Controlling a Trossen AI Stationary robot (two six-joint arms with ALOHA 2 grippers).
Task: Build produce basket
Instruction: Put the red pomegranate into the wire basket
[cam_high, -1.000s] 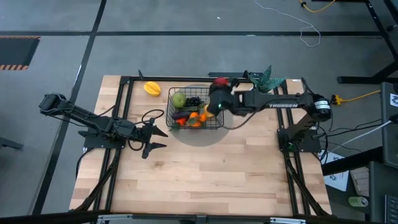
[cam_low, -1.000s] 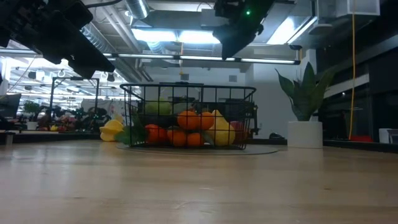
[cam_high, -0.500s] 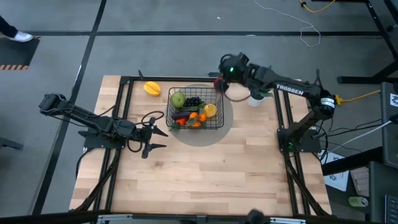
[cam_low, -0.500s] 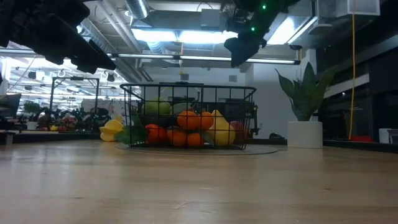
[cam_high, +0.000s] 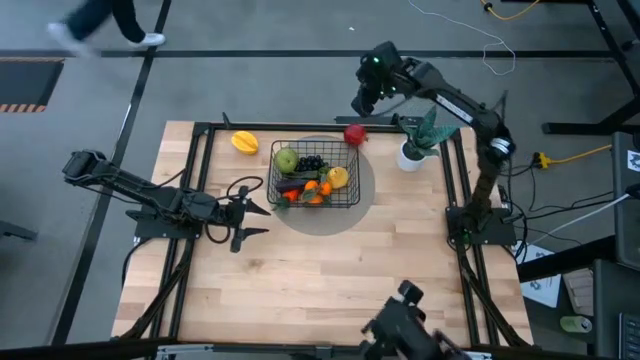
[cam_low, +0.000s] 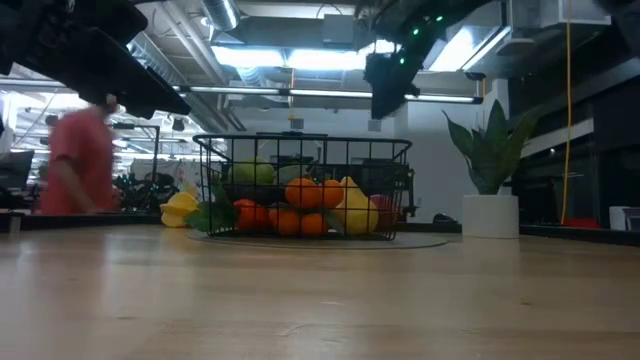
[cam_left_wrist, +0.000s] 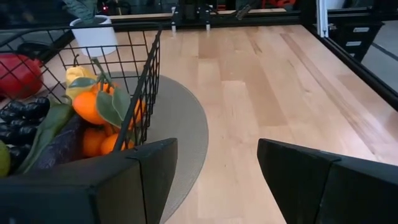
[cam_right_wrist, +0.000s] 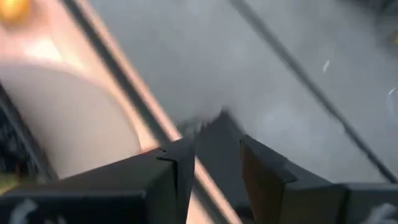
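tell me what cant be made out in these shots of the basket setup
- Lower layer of produce in the basket: high view, covered by the pear, grapes and tangerines above it.
- Red fruit outside the basket: low view, mostly hidden behind the mesh.
- Right gripper: right wrist view is motion-blurred; what lies beneath it is unclear.
- Person: low view, a blur.
- Dark object at the table's front edge: high view, cut off, unidentifiable.

Lab/workshop: exposed ceiling ducts (cam_low: 225, 15), concrete floor (cam_high: 300, 90).
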